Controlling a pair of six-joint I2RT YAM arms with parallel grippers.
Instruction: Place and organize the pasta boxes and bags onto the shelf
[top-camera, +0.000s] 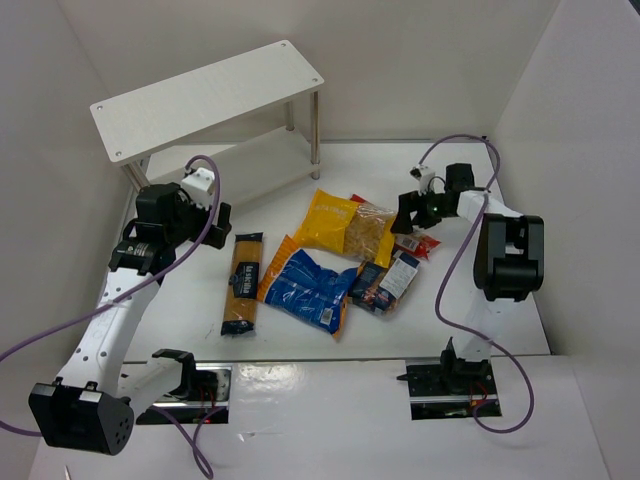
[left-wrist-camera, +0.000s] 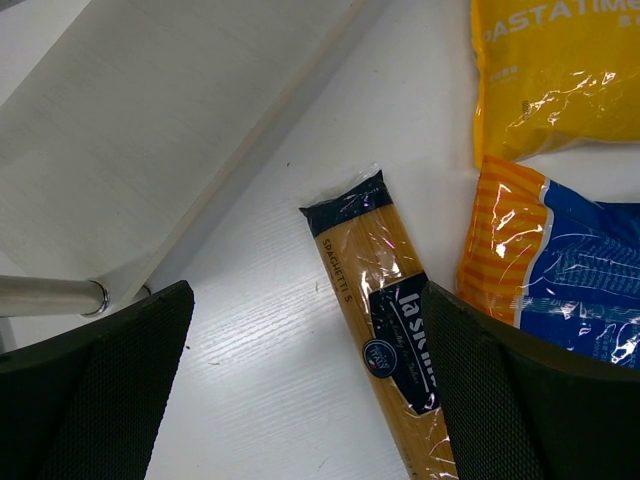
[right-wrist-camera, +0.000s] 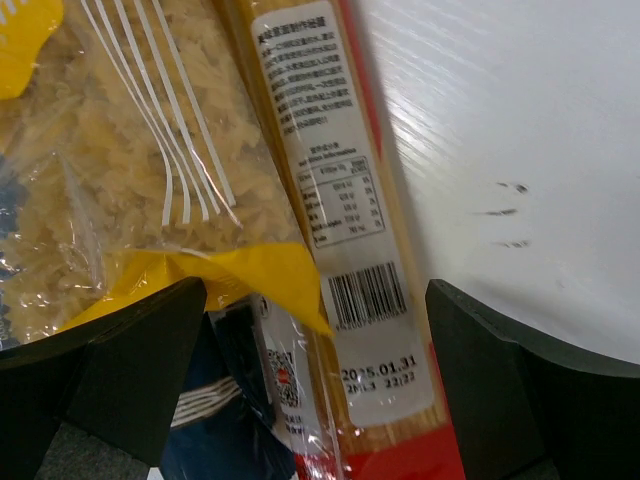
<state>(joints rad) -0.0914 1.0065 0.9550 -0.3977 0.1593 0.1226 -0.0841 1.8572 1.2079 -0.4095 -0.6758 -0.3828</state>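
— 5 packs, all on the table (top-camera: 490, 320), none on the shelf (top-camera: 205, 95). Which goes first?

— I'd judge the red packet. The spaghetti lies at the left of the heap, nearest the left arm. That arm is also the 1 nearer the shelf, which stands at the far left.

— How does it sit to the left gripper (left-wrist-camera: 310, 385)?

— Right under it. Its long axis runs near-to-far on the table. In the wrist view it passes up between the 2 fingers, a bit slanted and off toward the right one. The jaws would close across its narrow width after a small shift toward that finger.

— Jaws?

— Spread fully wide, nothing in them, touching nothing I can see.

— And the right gripper (right-wrist-camera: 315, 385)?

— Also wide open and empty. It hovers over the red packet (right-wrist-camera: 350, 250), which lies partly under the yellow bag (right-wrist-camera: 120, 200). The blue bag (top-camera: 310, 288) and box (top-camera: 385, 282) lie nearer the bases.
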